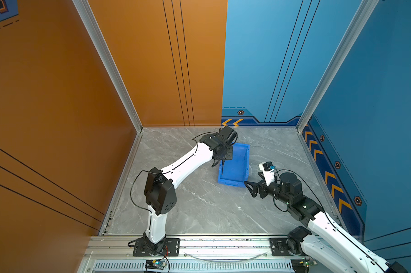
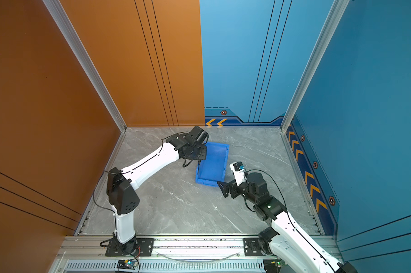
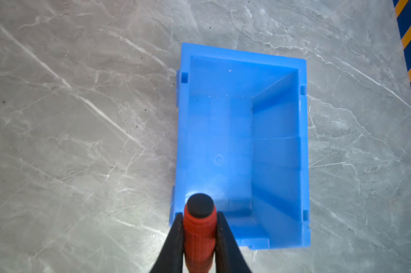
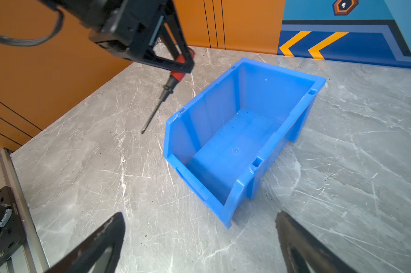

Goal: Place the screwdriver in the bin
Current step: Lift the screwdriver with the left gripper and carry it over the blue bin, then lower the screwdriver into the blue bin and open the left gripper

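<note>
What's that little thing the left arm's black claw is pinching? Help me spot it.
On the grey marble tabletop stands a blue open-top plastic bin. By its rim the left gripper is shut on a small screwdriver. Amid blue and black, its red-orange handle stands out, thin black shaft pointing down.

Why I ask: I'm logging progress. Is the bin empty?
Empty: the bin shows a bare floor in both wrist views; the left pincer holds the screwdriver.
</note>
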Tool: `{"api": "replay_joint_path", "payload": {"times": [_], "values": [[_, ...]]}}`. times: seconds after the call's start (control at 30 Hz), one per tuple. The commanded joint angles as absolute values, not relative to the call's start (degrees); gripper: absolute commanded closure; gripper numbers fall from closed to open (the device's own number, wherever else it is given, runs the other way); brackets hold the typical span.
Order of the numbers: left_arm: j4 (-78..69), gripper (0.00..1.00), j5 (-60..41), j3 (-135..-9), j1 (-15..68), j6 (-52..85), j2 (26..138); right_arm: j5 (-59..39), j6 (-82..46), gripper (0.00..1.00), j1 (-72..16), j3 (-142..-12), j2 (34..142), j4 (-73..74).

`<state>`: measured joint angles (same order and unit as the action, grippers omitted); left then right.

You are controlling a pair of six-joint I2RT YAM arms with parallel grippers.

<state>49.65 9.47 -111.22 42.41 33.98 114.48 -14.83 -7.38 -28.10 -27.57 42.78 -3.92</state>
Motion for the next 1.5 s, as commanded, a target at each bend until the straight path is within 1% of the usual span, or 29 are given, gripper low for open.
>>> {"api": "replay_joint_path", "payload": {"times": [0.0,0.23,0.37,0.7,1.03,1.47], "values": [[51.07,0.88,7.02,-117.11,43.15,31.82,118.97,-15.12,-5.04,0.0,-27.57,-29.12,41.85,-5.76],[51.09,0.88,5.71,-123.75,43.26,30.69,127.17,-13.3,-5.31,0.0,-27.33,-28.88,40.86,-7.71],[51.07,0.88,6.74,-126.33,43.86,29.09,130.69,-12.27,-5.35,0.0,-27.25,-28.39,40.55,-8.17],[50.35,0.89,8.61,-127.61,44.45,32.81,135.89,-11.43,-5.36,0.0,-27.25,-28.48,41.5,-8.63],[50.11,0.88,10.16,-131.6,44.1,33.27,141.13,-11.07,-5.12,0.0,-27.25,-28.34,41.61,-8.87],[50.01,0.89,10.96,-132.87,44.29,34.83,145.18,-11.08,-5.27,0.0,-26.72,-28.15,41.38,-8.59]]}}
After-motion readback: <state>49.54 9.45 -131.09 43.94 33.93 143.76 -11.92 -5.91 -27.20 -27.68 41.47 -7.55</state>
